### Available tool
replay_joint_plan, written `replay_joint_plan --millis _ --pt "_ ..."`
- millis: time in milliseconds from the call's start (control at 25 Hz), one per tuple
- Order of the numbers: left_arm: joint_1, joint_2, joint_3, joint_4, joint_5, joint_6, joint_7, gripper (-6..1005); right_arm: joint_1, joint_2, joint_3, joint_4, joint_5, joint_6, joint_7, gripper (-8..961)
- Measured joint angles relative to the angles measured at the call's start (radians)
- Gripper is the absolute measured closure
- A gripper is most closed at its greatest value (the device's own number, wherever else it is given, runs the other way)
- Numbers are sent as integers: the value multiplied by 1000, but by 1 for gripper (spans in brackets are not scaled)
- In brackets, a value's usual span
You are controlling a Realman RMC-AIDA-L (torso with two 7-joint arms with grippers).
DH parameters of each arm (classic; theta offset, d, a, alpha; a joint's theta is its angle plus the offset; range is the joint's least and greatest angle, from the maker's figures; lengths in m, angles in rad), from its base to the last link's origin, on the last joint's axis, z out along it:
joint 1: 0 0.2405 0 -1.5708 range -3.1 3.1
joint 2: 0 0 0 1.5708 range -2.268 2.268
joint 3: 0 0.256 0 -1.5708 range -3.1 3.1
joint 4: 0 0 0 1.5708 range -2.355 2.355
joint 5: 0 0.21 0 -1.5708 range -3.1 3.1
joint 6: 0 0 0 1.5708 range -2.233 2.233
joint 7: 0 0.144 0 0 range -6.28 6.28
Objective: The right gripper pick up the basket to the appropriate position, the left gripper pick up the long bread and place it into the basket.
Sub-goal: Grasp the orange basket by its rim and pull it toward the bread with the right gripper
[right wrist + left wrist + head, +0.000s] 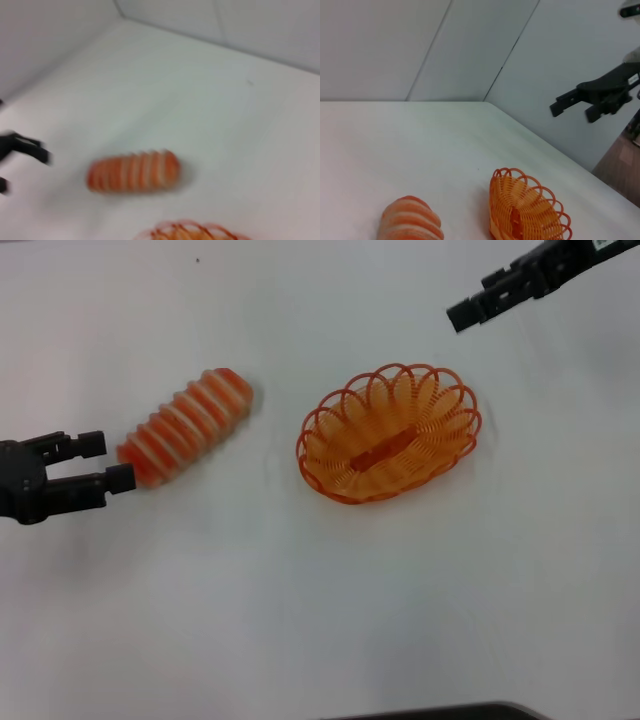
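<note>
White tabletop (pixel 320 620) fills my head view, with pale wall panels (pixel 470 45) rising behind it in the left wrist view. On it I see 2 objects: the long bread (pixel 185 427) on my robot's left side and the basket (pixel 389 432) near the middle, well apart from each other with bare table between them.

The long bread lies flat and diagonal, its orange-red body crossed by cream ridges. One end points toward the left gripper (pixel 97 462), which sits at the left edge of the head view. Its 2 black fingers are spread, holding nothing, and the lower fingertip is just beside the near end of the loaf; I cannot tell whether it touches. The left wrist view shows the loaf (pixel 412 220) and the basket (pixel 527 210) side by side.

The basket rests upright on the table, an oval of orange wire with a looped scalloped rim, and nothing lies inside it.

The right gripper (pixel 484 299) hangs at the far right, beyond the basket and clear of it. In the left wrist view (pixel 575 106) its 2 fingers stand apart with nothing between them. From the right wrist camera I get the loaf (pixel 134 171), a sliver of the basket rim (pixel 192 232) and the left gripper (pixel 22 157) off to one side.
</note>
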State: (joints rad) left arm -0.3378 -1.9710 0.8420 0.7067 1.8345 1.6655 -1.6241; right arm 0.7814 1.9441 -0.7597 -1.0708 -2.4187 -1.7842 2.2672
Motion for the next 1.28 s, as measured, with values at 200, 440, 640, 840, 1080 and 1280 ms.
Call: replay_joint_plan --millis 200,440,640,840,1080,1280 --pt "-1 -7 -2 2 0 -10 -3 139 50 47 -76 22 -206 62 12 53" --pt "-3 -14 -15 13 0 -12 -3 140 54 87 -119 96 -279 166 23 59" --pt "-4 -15 -35 16 0 -13 -3 140 66 107 -129 194 -305 294 15 65" --pt "-6 -15 -48 20 0 -14 -4 140 87 117 -147 263 -309 343 15 71" --pt "-2 -17 -50 21 0 -14 -4 140 79 121 -167 267 -312 356 30 129" --pt "1 -19 -50 21 0 -12 -4 140 78 120 -167 287 -312 352 33 221"
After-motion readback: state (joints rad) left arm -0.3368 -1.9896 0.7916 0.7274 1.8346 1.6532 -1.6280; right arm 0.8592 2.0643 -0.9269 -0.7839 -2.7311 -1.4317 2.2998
